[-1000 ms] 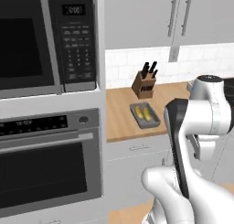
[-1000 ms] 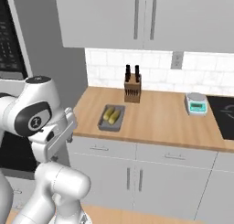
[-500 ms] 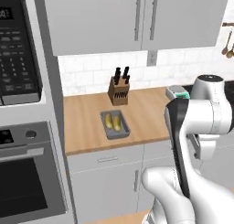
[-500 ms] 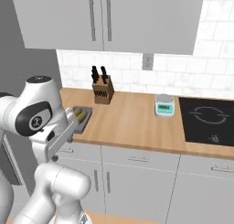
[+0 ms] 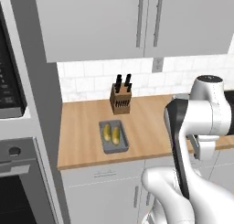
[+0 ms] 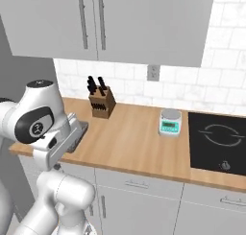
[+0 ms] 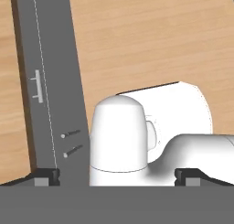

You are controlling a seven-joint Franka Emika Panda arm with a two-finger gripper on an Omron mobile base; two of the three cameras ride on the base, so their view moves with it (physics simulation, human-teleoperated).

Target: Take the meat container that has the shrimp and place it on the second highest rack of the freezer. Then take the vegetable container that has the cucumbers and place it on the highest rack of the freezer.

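Between frames the base has driven right; the scene has slid left. Left base view: I find the vegetable container (image 5: pixel 114 136) near the counter's (image 5: pixel 151 122) front edge; rigid, light, take by its rim. Right base view: scale (image 6: pixel 170 122) mid-counter. Hand view: gripper (image 7: pixel 118 175) tips spread, empty.

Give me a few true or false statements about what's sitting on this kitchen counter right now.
1. A knife block stands on the counter near the wall. True.
2. The grey tray is empty. False: it holds two yellowish pieces.
3. A small scale sits between the knife block and the stovetop. True.
4. The tray lies behind the knife block, against the wall. False: it lies in front, nearer the counter edge.
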